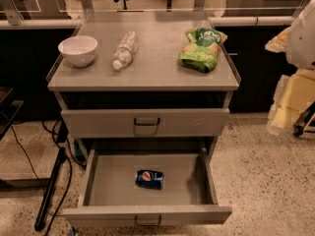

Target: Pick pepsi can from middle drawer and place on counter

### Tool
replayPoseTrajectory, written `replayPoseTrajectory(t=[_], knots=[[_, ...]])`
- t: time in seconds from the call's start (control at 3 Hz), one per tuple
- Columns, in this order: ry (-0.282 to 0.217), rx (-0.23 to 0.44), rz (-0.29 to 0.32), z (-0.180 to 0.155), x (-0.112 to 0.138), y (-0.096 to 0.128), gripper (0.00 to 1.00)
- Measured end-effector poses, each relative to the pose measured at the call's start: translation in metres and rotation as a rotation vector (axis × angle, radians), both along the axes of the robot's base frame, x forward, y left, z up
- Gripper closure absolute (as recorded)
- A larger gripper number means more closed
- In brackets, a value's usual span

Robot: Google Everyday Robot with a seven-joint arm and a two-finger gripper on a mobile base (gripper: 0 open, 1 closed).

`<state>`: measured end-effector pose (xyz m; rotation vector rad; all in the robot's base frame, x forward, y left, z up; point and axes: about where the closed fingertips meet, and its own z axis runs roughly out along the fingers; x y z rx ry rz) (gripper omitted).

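While the pincer (pixel 303 33), open, hangs upper right, pepsi can (pixel 149 179) lies in drawer (pixel 110 183).

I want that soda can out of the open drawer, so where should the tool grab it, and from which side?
Probably best: grip the can around the middle of its round body, coming straight down from above. It lies on its side with its ends pointing left and right, so close front to back across it. The drawer is open on top. The tool is in view at the right edge.

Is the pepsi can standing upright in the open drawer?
No, the pepsi can lies on its side in the open drawer; the gripper hangs at the right edge.
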<state>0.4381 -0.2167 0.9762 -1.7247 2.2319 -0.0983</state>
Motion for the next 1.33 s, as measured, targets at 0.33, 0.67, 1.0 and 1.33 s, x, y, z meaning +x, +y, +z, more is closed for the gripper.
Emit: replayPoseTrajectory(t=[0.33,0.67,1.0,1.33], knots=[[0.000,0.000,0.000,0.000,0.000,0.000,0.00],[-0.011,-0.034,0.042,-0.030,0.008,0.031,0.00],[-0.011,-0.034,0.042,-0.030,0.008,0.031,0.00],[0.052,-0.010,0.044,-0.068,0.002,0.054,0.00]])
